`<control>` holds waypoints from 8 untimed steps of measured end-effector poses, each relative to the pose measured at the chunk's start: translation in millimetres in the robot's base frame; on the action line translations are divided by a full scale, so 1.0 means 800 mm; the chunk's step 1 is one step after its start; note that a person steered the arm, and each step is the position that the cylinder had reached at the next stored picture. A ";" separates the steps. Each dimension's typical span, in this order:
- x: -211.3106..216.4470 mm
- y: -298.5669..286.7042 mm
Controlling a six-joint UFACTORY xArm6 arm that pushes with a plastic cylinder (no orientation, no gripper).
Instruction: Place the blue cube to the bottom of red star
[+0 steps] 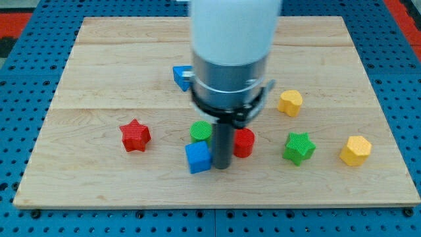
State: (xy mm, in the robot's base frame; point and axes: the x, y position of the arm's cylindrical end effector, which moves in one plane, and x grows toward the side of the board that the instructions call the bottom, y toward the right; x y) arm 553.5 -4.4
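The blue cube (197,158) sits on the wooden board near the view's bottom centre. The red star (135,135) lies to its left and slightly higher. My tip (221,166) touches the board right against the cube's right side. The arm's white and grey body hides the board above it.
A green cylinder (201,131) sits just above the cube and a red cylinder (244,142) just right of the rod. A second blue block (181,77) is partly hidden behind the arm. A green star (299,147) and two yellow blocks (290,103) (356,151) lie at the right.
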 end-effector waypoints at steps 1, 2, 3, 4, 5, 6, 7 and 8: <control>0.000 -0.044; 0.000 -0.047; 0.000 -0.054; 0.000 -0.060; 0.000 -0.070; 0.000 -0.078; 0.000 -0.085; 0.000 -0.087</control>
State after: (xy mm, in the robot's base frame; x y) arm 553.5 -74.1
